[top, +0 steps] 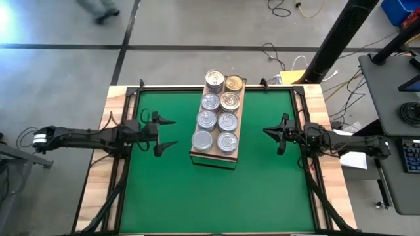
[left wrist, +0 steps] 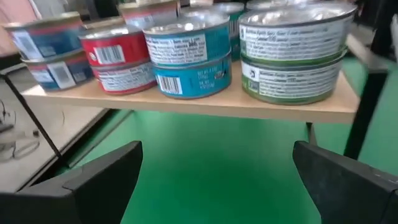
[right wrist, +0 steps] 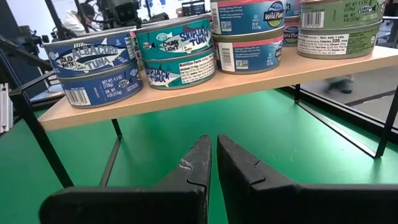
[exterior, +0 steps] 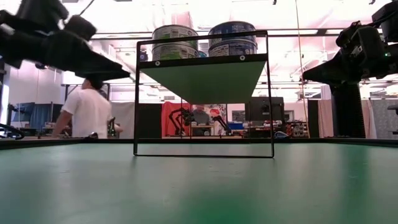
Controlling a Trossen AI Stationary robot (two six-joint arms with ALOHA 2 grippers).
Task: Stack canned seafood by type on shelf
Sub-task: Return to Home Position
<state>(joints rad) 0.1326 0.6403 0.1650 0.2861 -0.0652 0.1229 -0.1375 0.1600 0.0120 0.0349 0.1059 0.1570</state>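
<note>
The shelf [top: 237, 121], a light-wood board on thin dark legs, stands over the middle of the green mat. The canned seafood sits on it in two rows of two-high stacks [top: 218, 111]. The left wrist view shows green [left wrist: 292, 56], teal [left wrist: 186, 59], red [left wrist: 118, 59] and blue [left wrist: 46, 56] stacks. The right wrist view shows dark-blue [right wrist: 99, 71], teal [right wrist: 177, 56], pink-banded [right wrist: 249, 37] and green [right wrist: 339, 28] stacks. My left gripper [top: 169, 133] [left wrist: 217, 149] hovers open to the shelf's left, facing it. My right gripper [top: 266, 131] [right wrist: 214, 140] hovers shut to the shelf's right, facing it.
The green mat [top: 164, 190] lies inside a pale wooden table frame [top: 105, 131], with bare mat near the front. A dark pole [top: 335, 39] and cables stand beyond the far right corner. In the low view a person [exterior: 87, 112] is in the room behind.
</note>
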